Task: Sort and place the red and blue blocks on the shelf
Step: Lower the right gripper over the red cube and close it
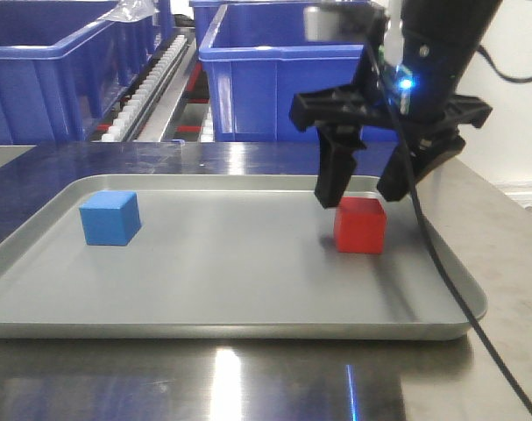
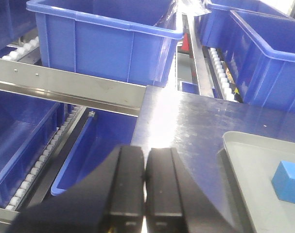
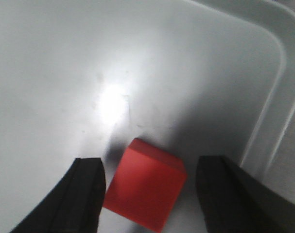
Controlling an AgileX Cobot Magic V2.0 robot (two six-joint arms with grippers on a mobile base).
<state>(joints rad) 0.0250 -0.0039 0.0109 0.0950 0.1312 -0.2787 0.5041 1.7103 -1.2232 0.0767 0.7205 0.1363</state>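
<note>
The red block [image 1: 361, 225] sits on the grey tray [image 1: 222, 289] at its right side. My right gripper [image 1: 364, 191] hangs just above it, open, one finger on each side; in the right wrist view the red block [image 3: 145, 189] lies between the spread fingers [image 3: 86, 191], untouched. The blue block [image 1: 110, 217] sits on the tray's left part and shows in the left wrist view [image 2: 288, 181]. My left gripper [image 2: 146, 165] is shut and empty, above the steel table left of the tray. The shelf [image 2: 69, 90] with blue bins stands behind.
Large blue bins [image 1: 283, 70] on white roller tracks [image 1: 147, 88] stand right behind the tray. More bins [image 2: 108, 39] fill the rack's tiers. The steel table runs on to the right of the tray. A black cable [image 1: 441, 263] hangs from the right arm.
</note>
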